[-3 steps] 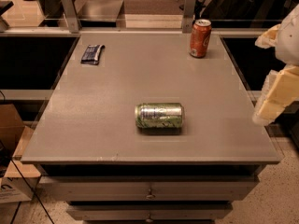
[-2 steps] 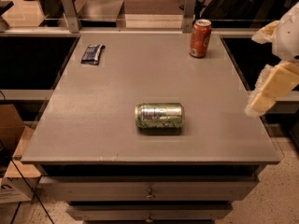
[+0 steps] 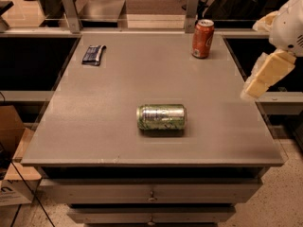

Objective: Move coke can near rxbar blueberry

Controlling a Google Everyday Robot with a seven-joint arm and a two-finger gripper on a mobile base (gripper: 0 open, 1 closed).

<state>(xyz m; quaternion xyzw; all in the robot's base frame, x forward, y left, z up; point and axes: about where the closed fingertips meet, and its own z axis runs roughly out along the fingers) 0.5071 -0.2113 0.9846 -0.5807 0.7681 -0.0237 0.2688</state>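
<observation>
Red can (image 3: 202,38) upright at far right corner of worktop (image 3: 118,141), apart from gripper (image 3: 255,85). Gripper by right edge, tilted down-left; open. Blue snack bar (image 3: 93,54) far left.

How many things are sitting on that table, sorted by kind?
Cans: 2, coke can upright, green can on its side.
Snack bars: 1, rxbar blueberry.
Total: 3.
The gripper hovers by the table's right-hand edge.
</observation>
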